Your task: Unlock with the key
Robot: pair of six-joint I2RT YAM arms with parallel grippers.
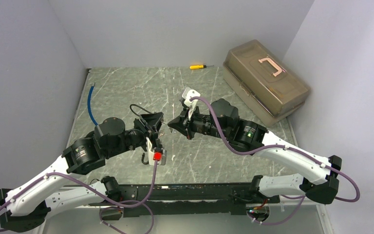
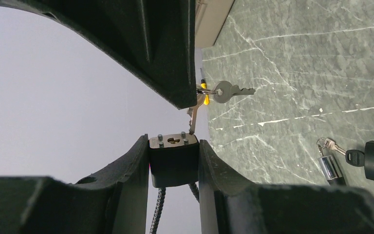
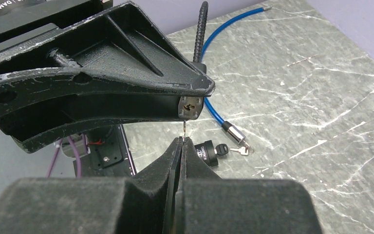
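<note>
1. Soft, even light is falling from overhead, and the arms are casting only faint, blurred shadows on the table (image 1: 126, 87).
2. The left gripper's fingers (image 2: 126, 180) and the right gripper's fingers (image 3: 102, 204), close to their lenses, are showing dark and slightly soft.
3. The table's veins are reading crisp.
4. The lock (image 2: 174, 141) is catching a dull sheen.

Left fingers (image 2: 126, 183) held partly apart, right fingers (image 3: 153, 178) pinched shut.

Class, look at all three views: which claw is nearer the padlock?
Left. The left claw clamps the padlock between its fingers; the right claw is just off its keyhole face, pinching the key whose tip points at it.
</note>
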